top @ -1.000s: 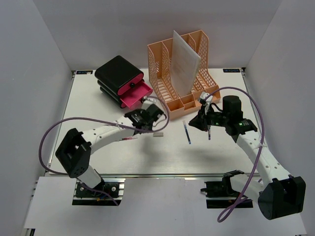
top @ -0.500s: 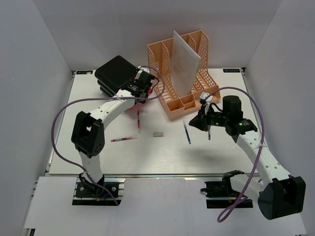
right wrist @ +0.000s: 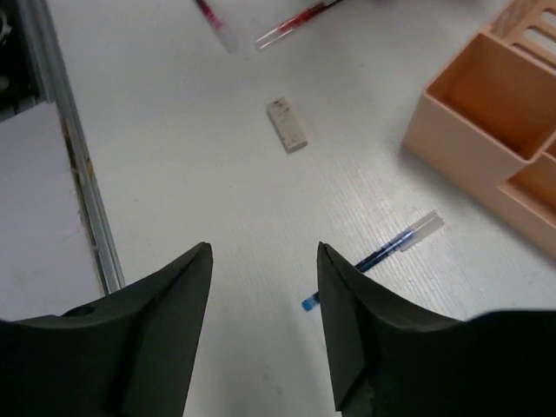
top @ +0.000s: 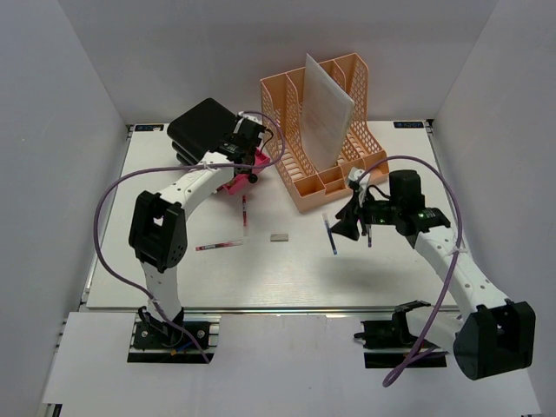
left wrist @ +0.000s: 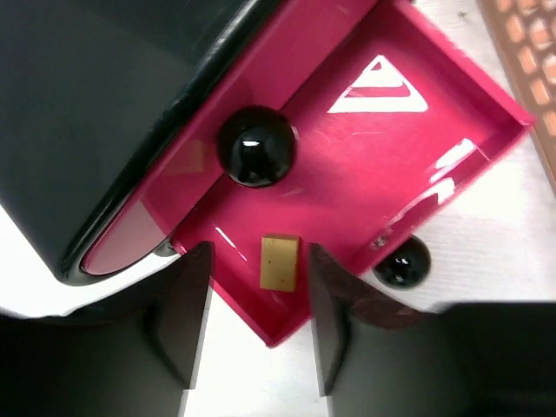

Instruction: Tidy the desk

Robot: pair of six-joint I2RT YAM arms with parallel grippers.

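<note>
My left gripper [left wrist: 254,326], fingers apart, over small tan block [left wrist: 280,261] in glossy pink drawer [left wrist: 365,165]; right gripper [right wrist: 262,282], fingers apart, over flat white desk [right wrist: 174,174].

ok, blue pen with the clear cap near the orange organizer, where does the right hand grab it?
Mid-barrel of the blue pen with the clear cap, from straight above, closing across its thin width. It lies flat on the white desk with bare surface either side, so there is nothing to pinch from the side. The open right hand probably needs rotating first.
</note>
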